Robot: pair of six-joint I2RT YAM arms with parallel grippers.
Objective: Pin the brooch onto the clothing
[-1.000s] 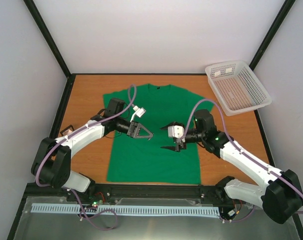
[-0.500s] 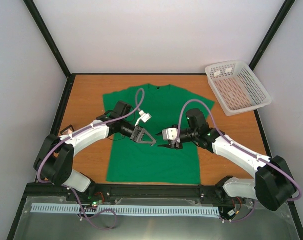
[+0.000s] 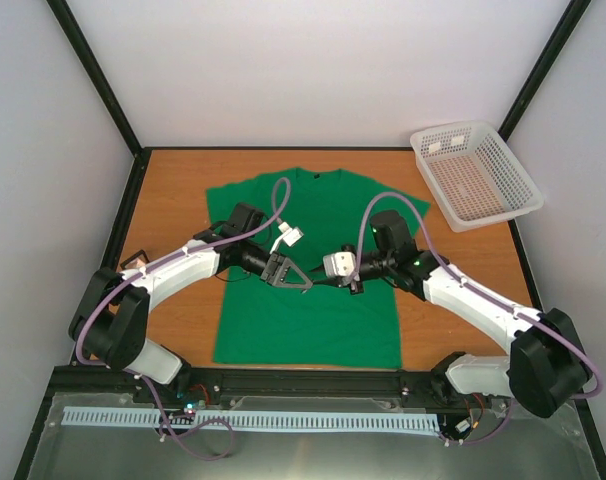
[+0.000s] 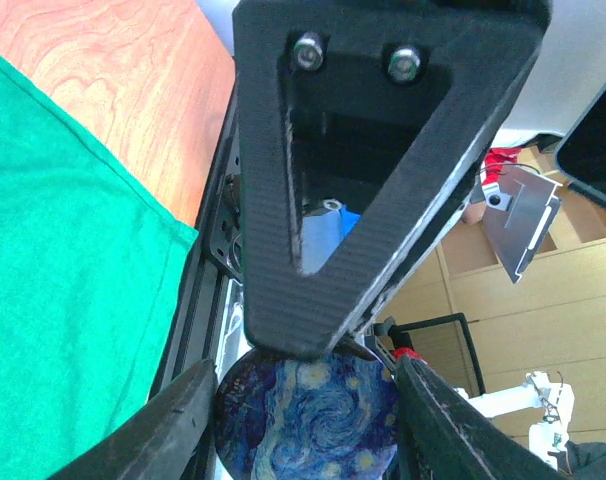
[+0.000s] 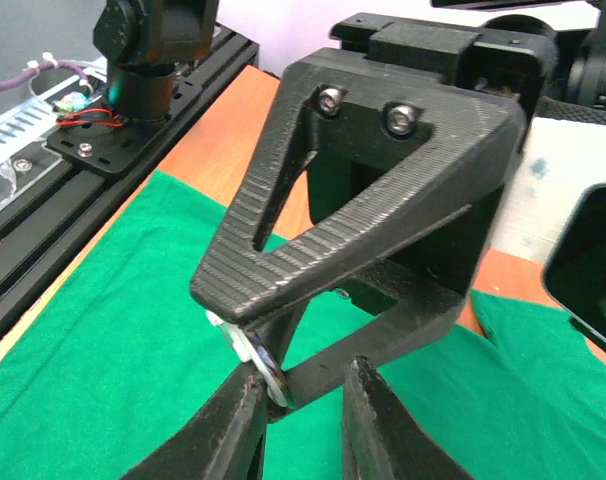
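Brooch [image 4: 308, 420] is clamped in the left gripper [image 3: 303, 284] at centre frame, above the shirt [image 3: 303, 330]. Right gripper [image 3: 321, 283] stands narrow around its edge; whether it grips cannot be told.

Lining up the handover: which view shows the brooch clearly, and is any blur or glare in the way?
Left wrist: brooch face sharp and well lit, cropped at the bottom edge. Right wrist: it shows edge-on, small; near fingers slightly soft. Top view: even light, no glare on the shirt, brooch too small to see.
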